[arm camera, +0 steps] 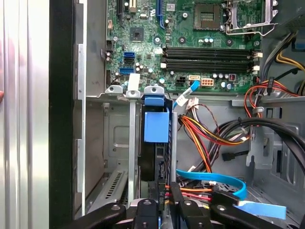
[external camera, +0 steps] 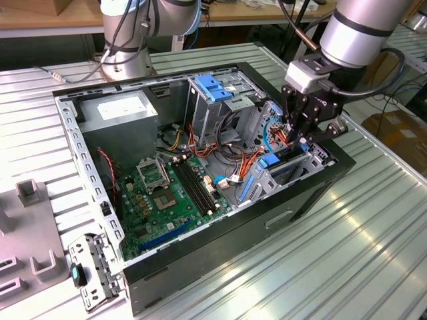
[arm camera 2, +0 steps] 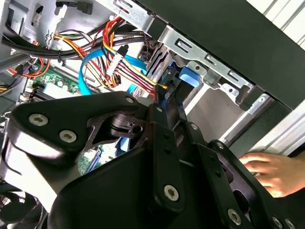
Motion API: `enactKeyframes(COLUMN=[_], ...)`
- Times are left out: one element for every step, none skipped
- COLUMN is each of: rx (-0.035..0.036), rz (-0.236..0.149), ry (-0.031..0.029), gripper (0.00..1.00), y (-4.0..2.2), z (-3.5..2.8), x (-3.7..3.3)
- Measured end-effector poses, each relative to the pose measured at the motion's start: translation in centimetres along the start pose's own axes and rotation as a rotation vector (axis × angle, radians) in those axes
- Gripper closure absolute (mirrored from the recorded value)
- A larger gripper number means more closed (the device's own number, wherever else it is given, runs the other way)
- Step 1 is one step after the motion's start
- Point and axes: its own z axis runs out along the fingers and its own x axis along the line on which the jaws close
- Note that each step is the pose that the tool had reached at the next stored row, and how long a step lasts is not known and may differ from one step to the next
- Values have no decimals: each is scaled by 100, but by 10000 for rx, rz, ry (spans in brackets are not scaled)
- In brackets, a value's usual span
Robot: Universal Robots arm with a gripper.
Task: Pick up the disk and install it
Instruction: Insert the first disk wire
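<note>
Disk (arm camera: 156, 138) edge-on in bay slot, arm (external camera: 360, 30) angled down above.

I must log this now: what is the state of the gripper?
Gripper: part open beside the disk, which stands on edge in the drive bay of the computer case.
</note>
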Motion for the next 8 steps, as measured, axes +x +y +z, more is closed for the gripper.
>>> enactKeyframes(rx=[0, 0, 0, 0, 0, 0, 0, 0], rz=[0, 0, 0, 0, 0, 0, 0, 0], ry=[-1, -3, -2, -1, -3, -4, -4, -4], gripper=[76, 76, 76, 76, 76, 77, 84, 89], y=[0, 0, -1, 0, 0, -1, -1, 0], z=[-7, -12, -17, -21, -21, -21, -22, -22], x=[0, 1, 1, 0, 0, 0, 0, 1])
